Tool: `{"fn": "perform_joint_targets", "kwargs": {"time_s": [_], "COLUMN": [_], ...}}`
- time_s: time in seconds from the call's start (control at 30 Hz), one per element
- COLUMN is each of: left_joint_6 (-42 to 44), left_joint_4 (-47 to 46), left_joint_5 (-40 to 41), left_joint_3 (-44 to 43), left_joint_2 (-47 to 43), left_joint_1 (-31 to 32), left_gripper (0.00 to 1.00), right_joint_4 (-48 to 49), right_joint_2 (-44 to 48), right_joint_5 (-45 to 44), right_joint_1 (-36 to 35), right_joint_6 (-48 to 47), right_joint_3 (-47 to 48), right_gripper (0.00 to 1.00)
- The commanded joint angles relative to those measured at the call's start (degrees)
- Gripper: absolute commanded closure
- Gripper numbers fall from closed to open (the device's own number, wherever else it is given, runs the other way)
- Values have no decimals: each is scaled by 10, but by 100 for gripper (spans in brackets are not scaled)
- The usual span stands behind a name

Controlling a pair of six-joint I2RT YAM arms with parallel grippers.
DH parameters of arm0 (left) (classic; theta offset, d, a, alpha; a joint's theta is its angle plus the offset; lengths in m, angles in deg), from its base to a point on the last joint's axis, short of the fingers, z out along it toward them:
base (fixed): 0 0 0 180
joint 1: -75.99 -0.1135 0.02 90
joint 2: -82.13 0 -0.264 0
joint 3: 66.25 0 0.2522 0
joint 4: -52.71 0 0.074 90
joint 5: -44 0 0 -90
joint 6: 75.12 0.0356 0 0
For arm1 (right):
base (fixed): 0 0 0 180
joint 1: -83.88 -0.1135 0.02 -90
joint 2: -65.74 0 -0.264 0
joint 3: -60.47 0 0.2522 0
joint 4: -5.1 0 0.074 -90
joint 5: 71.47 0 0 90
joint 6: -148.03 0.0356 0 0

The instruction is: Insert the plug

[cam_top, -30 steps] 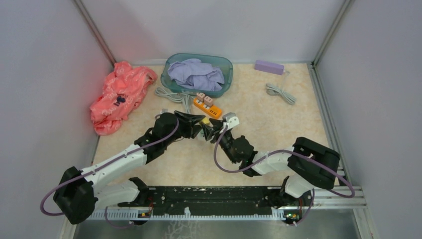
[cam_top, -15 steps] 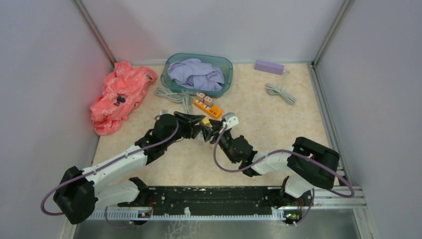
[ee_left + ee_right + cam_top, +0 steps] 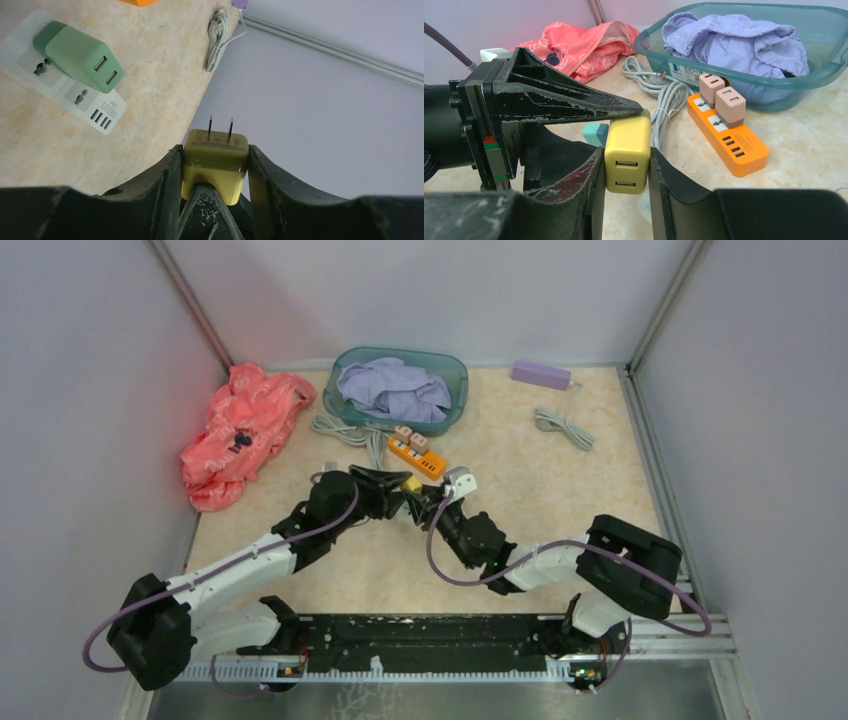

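Observation:
A yellow USB charger plug [image 3: 216, 160] is held above the table between both grippers. My left gripper [image 3: 215, 150] is shut on its sides, with the two prongs pointing away from the wrist. My right gripper [image 3: 626, 156] is shut on the same plug [image 3: 627, 152], whose USB ports face that camera. In the top view the two grippers meet at the plug [image 3: 411, 483]. A white power strip [image 3: 30, 60] lies on the table below, with a green charger [image 3: 82, 57] plugged into it and free sockets beside it.
An orange power strip [image 3: 417, 457] with two pink chargers lies just behind. A teal basin [image 3: 455, 390] holds lavender cloth. Pink cloth [image 3: 240, 430] is at the left, grey cable [image 3: 345, 430] is near the basin, and a purple block [image 3: 540, 374] with a coiled cable [image 3: 563, 426] is at the back right.
The right wrist has edged slightly left toward the left gripper. The plug stays between both grippers.

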Motion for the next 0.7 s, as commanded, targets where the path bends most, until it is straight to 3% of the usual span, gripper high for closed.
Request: {"fn": "perform_joint_targets", "kwargs": {"time_s": [0.0, 0.2, 0.33, 0.67], "left_joint_6": [0, 48, 104, 249], "left_joint_4": [-1, 28, 70, 128], "left_joint_5": [9, 42, 85, 160], "left_joint_3": [14, 25, 27, 62], "left_joint_2": [-5, -22, -40, -98], "left_joint_1": [-1, -1, -2, -19], "left_gripper": [77, 55, 45, 36], "right_joint_4": [7, -31, -121, -380], "right_joint_2": [27, 49, 77, 159], "right_joint_5": [16, 42, 86, 182], "right_joint_1": [-3, -2, 11, 67], "right_joint_6": [-32, -57, -77, -120], "right_joint_3": [21, 25, 46, 104], "right_gripper": [100, 100, 100, 100]}}
